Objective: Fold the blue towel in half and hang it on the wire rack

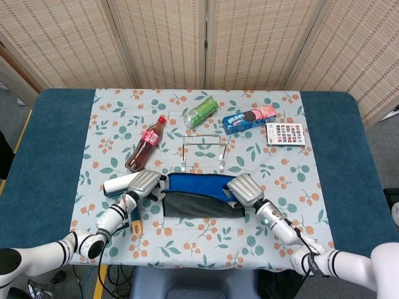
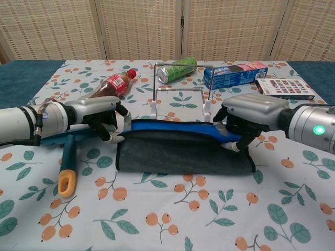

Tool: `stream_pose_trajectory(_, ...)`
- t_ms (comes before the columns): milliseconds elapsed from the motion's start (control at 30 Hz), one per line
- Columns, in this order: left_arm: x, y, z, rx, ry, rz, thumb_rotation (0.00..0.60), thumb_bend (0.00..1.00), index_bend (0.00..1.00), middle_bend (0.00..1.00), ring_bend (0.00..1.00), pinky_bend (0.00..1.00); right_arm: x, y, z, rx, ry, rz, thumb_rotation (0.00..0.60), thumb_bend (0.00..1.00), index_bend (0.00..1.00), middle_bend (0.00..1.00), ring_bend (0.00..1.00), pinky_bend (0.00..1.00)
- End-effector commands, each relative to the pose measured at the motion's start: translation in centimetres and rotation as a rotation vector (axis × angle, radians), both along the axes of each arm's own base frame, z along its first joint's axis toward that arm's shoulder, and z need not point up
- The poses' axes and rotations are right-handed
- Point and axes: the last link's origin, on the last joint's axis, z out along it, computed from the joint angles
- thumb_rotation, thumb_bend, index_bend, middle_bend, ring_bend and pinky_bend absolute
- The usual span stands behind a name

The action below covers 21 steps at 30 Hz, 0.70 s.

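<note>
Your left hand (image 1: 145, 184) and right hand (image 1: 243, 189) grip the blue towel (image 1: 198, 187) ends, just before the wire rack (image 1: 202, 149) on the bench (image 1: 349, 162).

brightness: both views evenly bright, colours clean, nothing washed out
source: diffuse, from overhead; no single lamp visible
shadows: soft and short; a thin dark band under the towel (image 2: 183, 151) along its near edge, faint ones under both hands
glare: small highlights on the right hand (image 2: 246, 117) shell and the bottle (image 2: 107, 86); a green indicator light glows on the right forearm
focus: head view sharp across the tablecloth; chest view slightly soft at the near edge
distortion: chest view widens forearms at left and right edges
</note>
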Motion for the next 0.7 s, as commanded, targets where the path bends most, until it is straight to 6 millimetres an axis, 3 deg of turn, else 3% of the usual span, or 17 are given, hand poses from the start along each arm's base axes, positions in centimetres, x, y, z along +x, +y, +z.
stream_pose_trajectory(33,0.1,0.2,0.0,0.011,0.005,-0.004,0.6,0.37,0.53,1.0,0.91,1.0,0.0,-0.3,-0.1,-0.004,0.001,-0.005,0.6,0.37,0.65,0.91,0.87,0.96)
stream_pose_trajectory(700,-0.3,2.5,-0.1,0.069,0.055,0.033,0.6,0.37,0.5,1.0,0.91,1.0,-0.1,-2.9,-0.5,-0.038,0.016,-0.043,0.6,0.37,0.65,0.91,0.87,0.96)
